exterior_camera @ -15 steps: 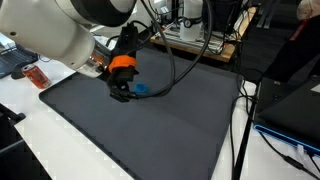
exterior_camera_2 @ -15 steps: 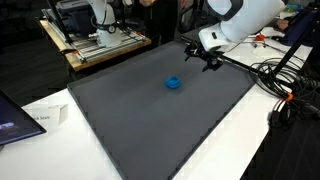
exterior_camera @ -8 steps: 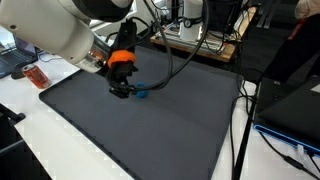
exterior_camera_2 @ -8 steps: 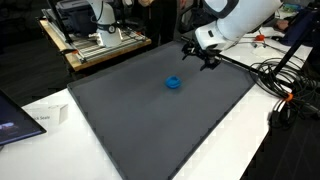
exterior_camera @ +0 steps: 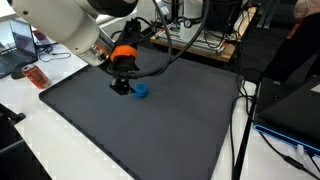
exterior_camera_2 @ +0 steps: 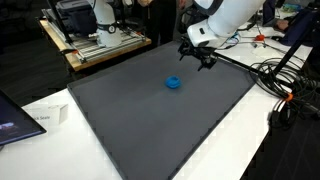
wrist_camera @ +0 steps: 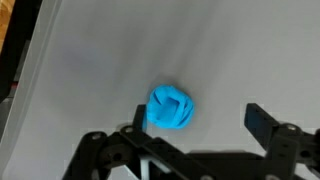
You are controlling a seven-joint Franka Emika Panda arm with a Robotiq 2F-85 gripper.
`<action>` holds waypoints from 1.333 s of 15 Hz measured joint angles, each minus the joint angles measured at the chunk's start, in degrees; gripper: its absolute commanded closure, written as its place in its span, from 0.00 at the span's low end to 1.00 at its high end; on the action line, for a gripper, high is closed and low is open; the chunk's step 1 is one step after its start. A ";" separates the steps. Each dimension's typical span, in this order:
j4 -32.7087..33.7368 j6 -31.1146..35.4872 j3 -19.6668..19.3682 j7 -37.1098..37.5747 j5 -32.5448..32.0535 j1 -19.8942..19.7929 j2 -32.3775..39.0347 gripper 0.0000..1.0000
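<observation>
Blue wad [wrist_camera: 170, 107], perhaps cloth, amid mat [exterior_camera_2: 150, 125].

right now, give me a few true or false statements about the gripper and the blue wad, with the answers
1. The gripper is open. True.
2. The gripper holds the blue wad. False: the wad lies free, apart from the fingers.
3. The blue wad lies on the dark mat. True.
4. Two blue wads lie on the mat. False: there is only one.
</observation>
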 measured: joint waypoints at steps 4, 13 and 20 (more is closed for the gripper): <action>-10.11 7.18 -0.13 0.03 0.15 -0.06 -5.46 0.00; -34.95 24.79 -0.69 0.11 2.64 -1.39 -19.21 0.00; -56.14 39.73 -0.74 -0.40 5.52 -2.64 -31.67 0.00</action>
